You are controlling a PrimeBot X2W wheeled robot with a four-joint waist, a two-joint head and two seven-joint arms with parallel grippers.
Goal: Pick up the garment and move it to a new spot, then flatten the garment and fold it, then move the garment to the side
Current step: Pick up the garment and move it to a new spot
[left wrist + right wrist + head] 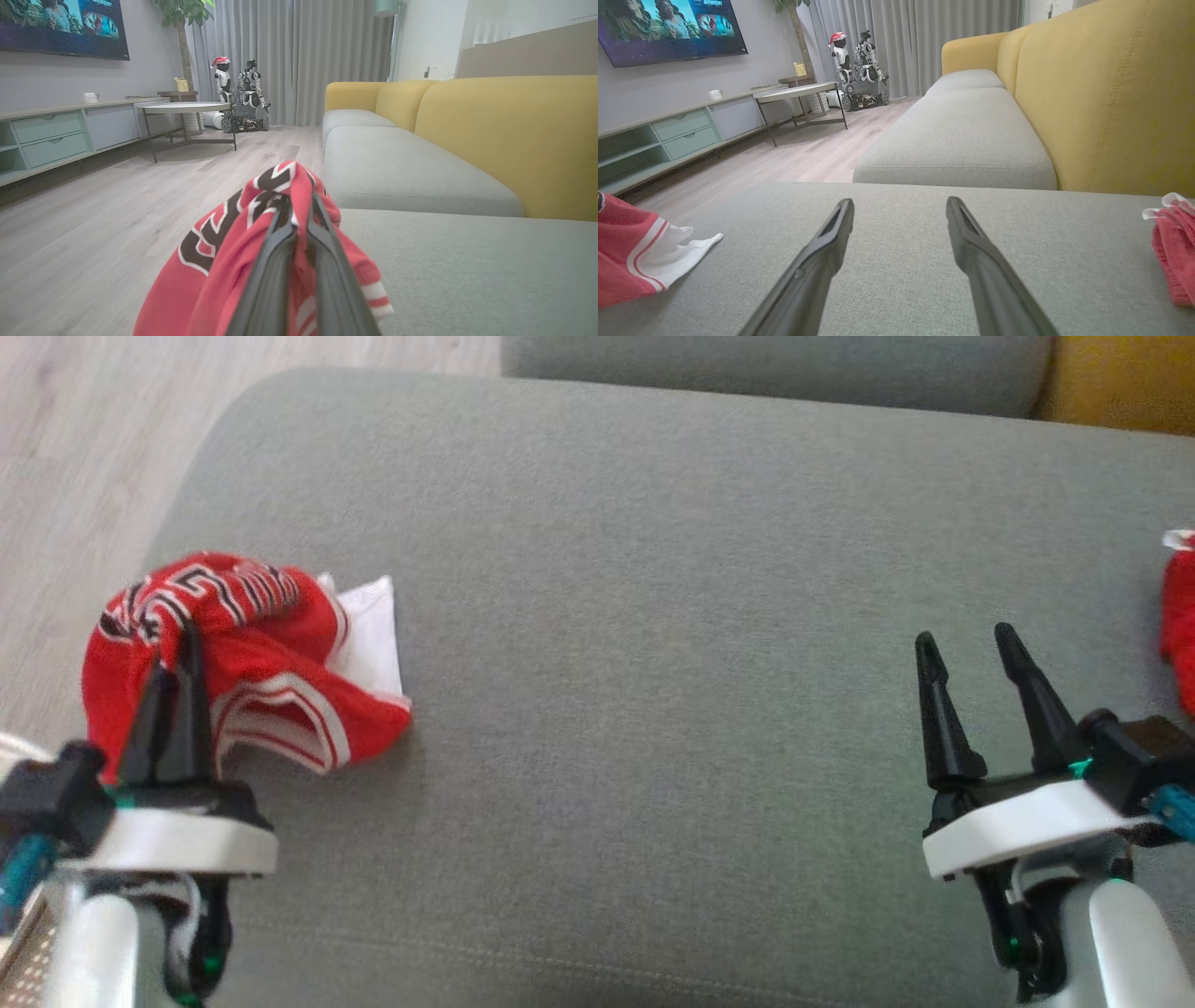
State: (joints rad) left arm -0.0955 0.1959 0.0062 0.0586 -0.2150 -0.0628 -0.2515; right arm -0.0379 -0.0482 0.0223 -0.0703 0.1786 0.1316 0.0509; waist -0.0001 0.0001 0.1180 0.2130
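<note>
A crumpled red garment [261, 663] with black-and-white lettering and white trim lies bunched near the left edge of the grey sofa cushion [653, 709]. My left gripper [177, 658] is shut on the garment's top fold; the left wrist view has the red garment [224, 261] draped around the closed fingers [275, 261]. My right gripper [966, 644] hovers open above bare cushion at the right, nothing between its fingers [817, 261]. In the right wrist view the garment [630, 252] sits at the far left.
Another red cloth [1178, 625] lies at the cushion's right edge, also seen as a red cloth [1174, 247] in the right wrist view. Wooden floor [65, 523] drops off left of the cushion. A yellow sofa back [1111, 93], a round table [187, 108] and another robot [240, 93] stand beyond.
</note>
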